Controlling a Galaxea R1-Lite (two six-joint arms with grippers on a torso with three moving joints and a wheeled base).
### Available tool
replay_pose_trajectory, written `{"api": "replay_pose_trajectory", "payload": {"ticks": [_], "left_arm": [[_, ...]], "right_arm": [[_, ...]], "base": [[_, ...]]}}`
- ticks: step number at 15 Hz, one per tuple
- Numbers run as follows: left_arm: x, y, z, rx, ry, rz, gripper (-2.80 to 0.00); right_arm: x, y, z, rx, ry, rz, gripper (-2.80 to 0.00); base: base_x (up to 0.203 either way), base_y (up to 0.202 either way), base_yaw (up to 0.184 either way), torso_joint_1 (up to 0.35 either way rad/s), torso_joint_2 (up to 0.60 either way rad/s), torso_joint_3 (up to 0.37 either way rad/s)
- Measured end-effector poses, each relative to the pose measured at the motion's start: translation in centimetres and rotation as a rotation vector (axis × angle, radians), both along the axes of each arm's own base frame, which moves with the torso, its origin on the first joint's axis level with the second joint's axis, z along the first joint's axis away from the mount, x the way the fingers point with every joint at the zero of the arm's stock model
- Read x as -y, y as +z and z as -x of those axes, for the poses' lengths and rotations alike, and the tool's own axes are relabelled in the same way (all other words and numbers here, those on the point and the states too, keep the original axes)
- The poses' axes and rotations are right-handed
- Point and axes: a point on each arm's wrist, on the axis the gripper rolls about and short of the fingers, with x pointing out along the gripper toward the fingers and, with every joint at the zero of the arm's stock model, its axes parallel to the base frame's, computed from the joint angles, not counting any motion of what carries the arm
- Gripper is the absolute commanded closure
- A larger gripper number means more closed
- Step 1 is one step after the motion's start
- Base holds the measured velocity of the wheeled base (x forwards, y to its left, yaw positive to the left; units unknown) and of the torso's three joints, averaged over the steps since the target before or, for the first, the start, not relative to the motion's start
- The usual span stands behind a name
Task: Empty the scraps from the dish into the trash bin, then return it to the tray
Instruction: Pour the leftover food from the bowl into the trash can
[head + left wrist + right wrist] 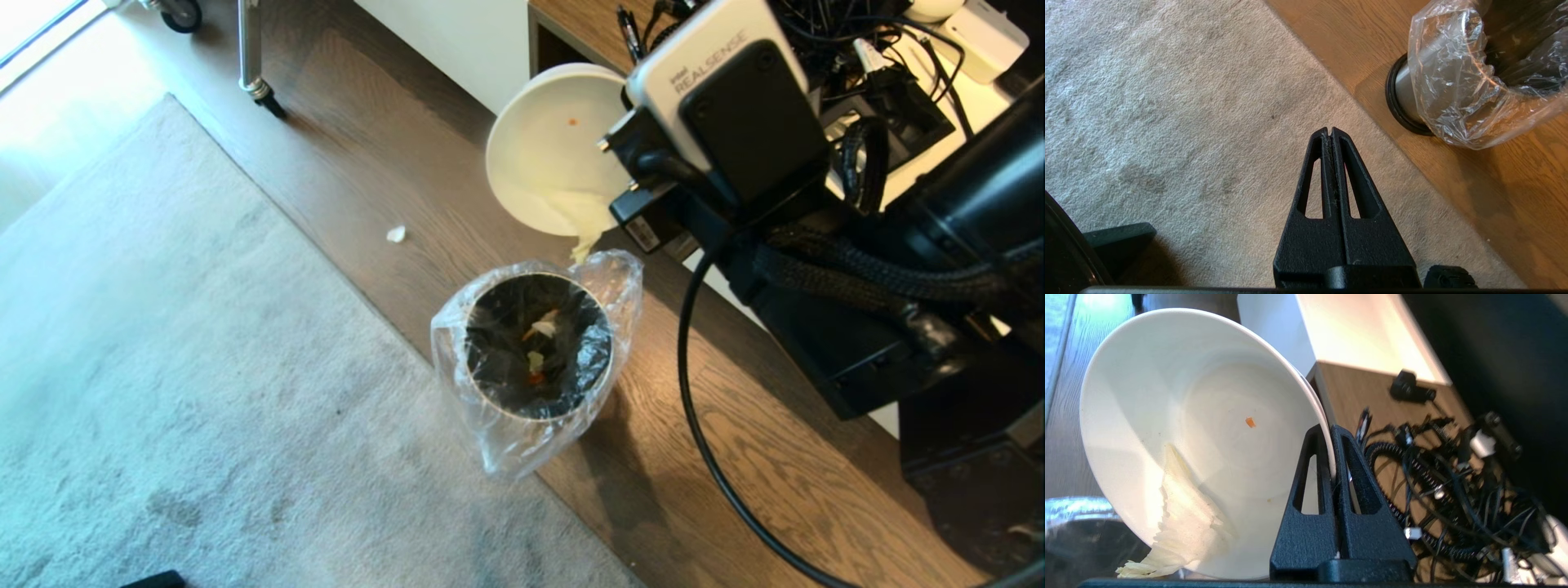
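My right gripper (1329, 428) is shut on the rim of the white dish (1180, 428), which is tipped steeply on its side above the trash bin (535, 347). In the head view the dish (551, 147) hangs just up and right of the bin's mouth, the gripper hidden behind the wrist camera. A crumpled pale tissue (1184, 526) slides over the dish's low rim, and one orange speck (1250, 422) sticks inside. Scraps (539, 335) lie in the bin's bottom. My left gripper (1329, 130) is shut and empty over the carpet, beside the bin (1457, 81). The tray is out of view.
A small white scrap (396, 234) lies on the wooden floor left of the bin. A grey carpet (163, 367) covers the left side. A wooden cabinet (571, 24) with tangled cables (1453, 490) stands behind the dish. A black cable (694, 392) hangs near the bin.
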Motion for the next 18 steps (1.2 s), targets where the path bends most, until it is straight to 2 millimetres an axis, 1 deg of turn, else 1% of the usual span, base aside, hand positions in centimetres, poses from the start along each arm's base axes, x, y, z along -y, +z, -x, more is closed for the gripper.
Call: {"api": "replay_pose_trajectory", "payload": {"ticks": [4,6,7,9,11,15,16,18], "left_arm": [[0.0,0.0,0.0,0.0,0.0,0.0,0.0],[0.0,0.0,0.0,0.0,0.0,0.0,0.0],[0.0,0.0,0.0,0.0,0.0,0.0,0.0],[0.0,0.0,0.0,0.0,0.0,0.0,0.0],[0.0,0.0,0.0,0.0,0.0,0.0,0.0],[0.0,0.0,0.0,0.0,0.0,0.0,0.0],[0.0,0.0,0.0,0.0,0.0,0.0,0.0],[0.0,0.0,0.0,0.0,0.0,0.0,0.0]], "right_arm": [[0.9,-0.9,-1.8,-0.109,-0.028,0.029,0.0],[1.2,-0.3,-2.1,-0.082,-0.051,0.032,0.0],[1.2,0.0,-2.1,-0.052,-0.067,0.063,0.0],[1.1,0.8,-1.6,0.063,-0.069,0.108,0.0],[0.6,1.4,-0.7,0.223,-0.033,0.149,0.0],[-0.7,2.9,1.2,0.571,0.087,0.236,0.0],[-1.0,3.4,1.9,0.658,0.116,0.25,0.0],[-1.3,4.1,3.0,0.75,0.151,0.22,0.0]], "base": [[0.0,0.0,0.0,0.0,0.0,0.0],[0.0,0.0,0.0,0.0,0.0,0.0],[0.0,0.0,0.0,0.0,0.0,0.0],[0.0,0.0,0.0,0.0,0.0,0.0],[0.0,0.0,0.0,0.0,0.0,0.0],[0.0,0.0,0.0,0.0,0.0,0.0],[0.0,0.0,0.0,0.0,0.0,0.0],[0.0,0.0,0.0,0.0,0.0,0.0]]}}
